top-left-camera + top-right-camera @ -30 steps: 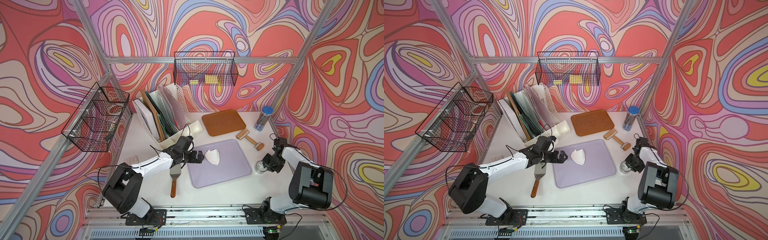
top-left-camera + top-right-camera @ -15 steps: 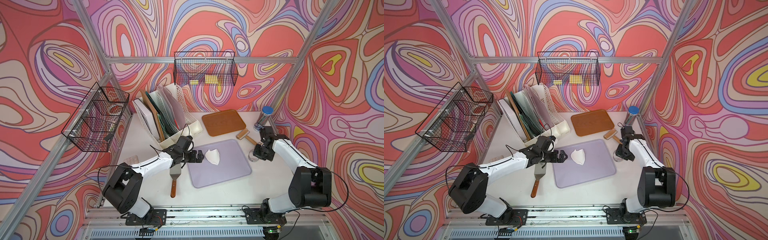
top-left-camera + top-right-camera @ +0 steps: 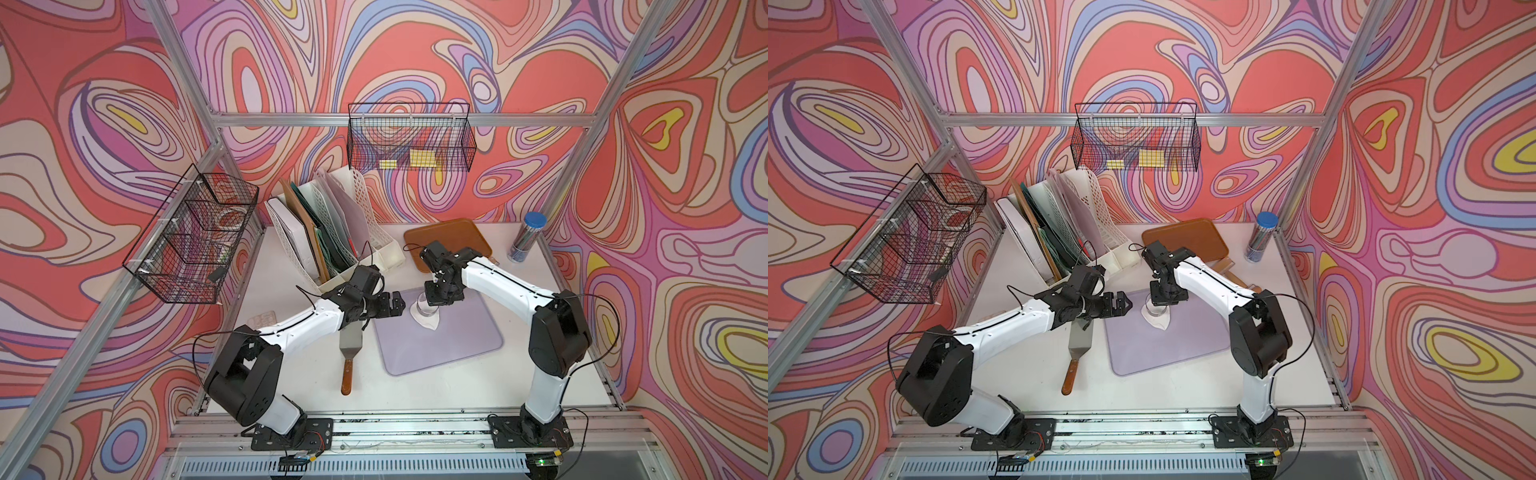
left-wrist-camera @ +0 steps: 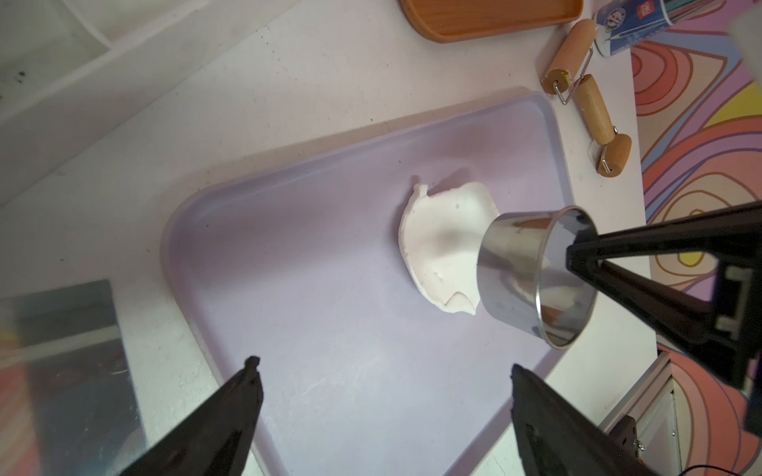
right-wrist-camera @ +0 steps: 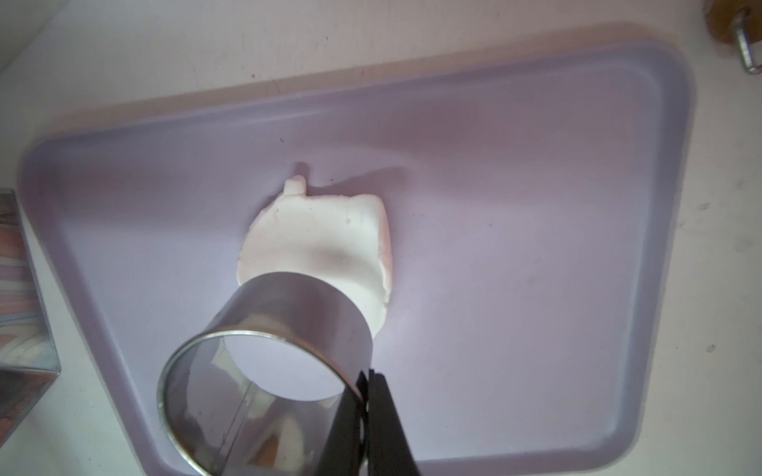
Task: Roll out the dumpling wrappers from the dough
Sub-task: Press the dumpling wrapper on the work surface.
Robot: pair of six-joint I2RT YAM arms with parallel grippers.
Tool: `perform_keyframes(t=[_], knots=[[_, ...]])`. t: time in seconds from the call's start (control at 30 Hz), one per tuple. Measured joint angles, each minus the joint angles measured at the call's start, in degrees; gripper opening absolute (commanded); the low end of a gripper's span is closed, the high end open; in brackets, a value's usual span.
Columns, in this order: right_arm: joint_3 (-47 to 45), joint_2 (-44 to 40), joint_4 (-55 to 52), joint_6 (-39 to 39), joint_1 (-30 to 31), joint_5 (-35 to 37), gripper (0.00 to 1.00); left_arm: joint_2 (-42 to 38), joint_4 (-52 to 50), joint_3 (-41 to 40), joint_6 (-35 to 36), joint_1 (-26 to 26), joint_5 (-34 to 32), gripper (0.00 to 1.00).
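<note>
One flattened white piece of dough point(image 5: 321, 243), ragged at the edges, is lying on the lilac rectangular tray point(image 5: 536, 247) with a raised rim, in the tray's far part on the left arm's side. In both top views you are seeing the dough point(image 3: 424, 322) point(image 3: 1158, 322) in that same spot. Your right gripper point(image 5: 367, 377) is pinching the wall of a shiny round metal ring cutter point(image 5: 288, 313), jaws clamped tight on the thin steel. It is holding the ring cutter over one end of the dough. The ring's lower rim is not touching the dough. Through the ring, bare lilac tray is showing in the right wrist view.

Your left gripper point(image 4: 383, 366) is hanging over the tray's edge on its own side. Its jaws are spread wide and gripping nothing, and it is near the dough but apart from it.

A flat metal spatula with a wooden handle point(image 3: 351, 345) is lying on the white table point(image 3: 457, 395) just beside the tray, its blade partly under the left arm. A small double-ended wooden rolling pin point(image 4: 585, 94) is resting beyond the tray's far corner on the right arm's side. Near it are a brown rectangular tray point(image 3: 453, 237) and a clear upright tube with a blue cap point(image 3: 525, 241). A white slotted file rack point(image 3: 332, 232) is standing at the table's far left.
</note>
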Motion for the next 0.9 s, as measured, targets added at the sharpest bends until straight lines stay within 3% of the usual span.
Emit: perform_keyframes(t=[0.67,0.9], knots=[[-1.6,4.59,2.14,-0.11,-0.02,1.44,0.0,4.13,-2.47,3.78,-2.78,0.39,2.14,0.88],[-1.73,5.18,2.34,-0.09,-0.22,1.46,0.0,5.51,-2.45,3.89,-2.99,0.39,3.26,0.76]])
